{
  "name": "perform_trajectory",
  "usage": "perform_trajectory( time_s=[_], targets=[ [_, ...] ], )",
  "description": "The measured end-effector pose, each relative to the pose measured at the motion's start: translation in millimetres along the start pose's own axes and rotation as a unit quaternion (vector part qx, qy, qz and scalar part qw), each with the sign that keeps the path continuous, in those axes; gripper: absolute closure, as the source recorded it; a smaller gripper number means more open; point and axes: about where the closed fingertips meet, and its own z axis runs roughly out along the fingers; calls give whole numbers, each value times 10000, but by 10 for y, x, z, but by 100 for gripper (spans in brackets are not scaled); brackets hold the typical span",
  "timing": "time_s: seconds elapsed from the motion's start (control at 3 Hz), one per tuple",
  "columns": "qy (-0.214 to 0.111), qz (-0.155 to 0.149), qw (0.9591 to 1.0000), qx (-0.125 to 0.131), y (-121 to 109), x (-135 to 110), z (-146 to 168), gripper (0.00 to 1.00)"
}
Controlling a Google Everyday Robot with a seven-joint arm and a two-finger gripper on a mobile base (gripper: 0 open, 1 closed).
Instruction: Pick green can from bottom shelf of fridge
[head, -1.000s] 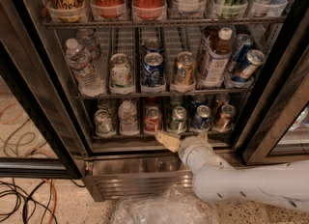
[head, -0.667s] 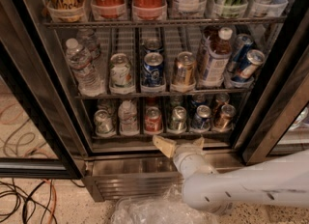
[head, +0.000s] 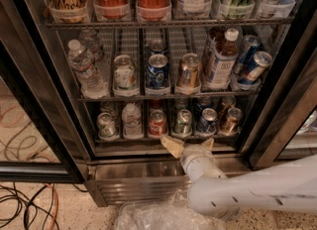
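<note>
The green can [head: 183, 122], dark green with a silver top, stands at the front of the bottom shelf [head: 124, 140] of the fridge [head: 139, 187], between a red can [head: 157, 123] and a blue can [head: 207, 120]. My gripper [head: 189, 144] is just below and in front of the shelf's front rail, right under the green can. Its tan fingers [head: 171, 145] are spread open and hold nothing. It does not touch the can. My white arm [head: 247, 189] comes in from the lower right.
Further cans and a pale bottle [head: 132, 120] fill the other lanes. The rack above [head: 163, 95] holds cans and bottles. The black door frame [head: 277, 110] stands at right. A crumpled clear plastic bag [head: 153, 216] and cables [head: 29, 204] lie on the floor.
My arm has sunk and swung a little to the left, then edged back up. Both fingers now show spread below the green can. The cans have not moved.
</note>
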Motion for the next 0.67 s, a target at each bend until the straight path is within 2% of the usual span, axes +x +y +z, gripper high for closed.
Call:
perform_trajectory(
  time_s=[0.33,0.67],
  targets=[
    [-76,147,9999,-9,71,96,84,9],
    [-229,259,9994,72,96,187,141,25]
  ],
)
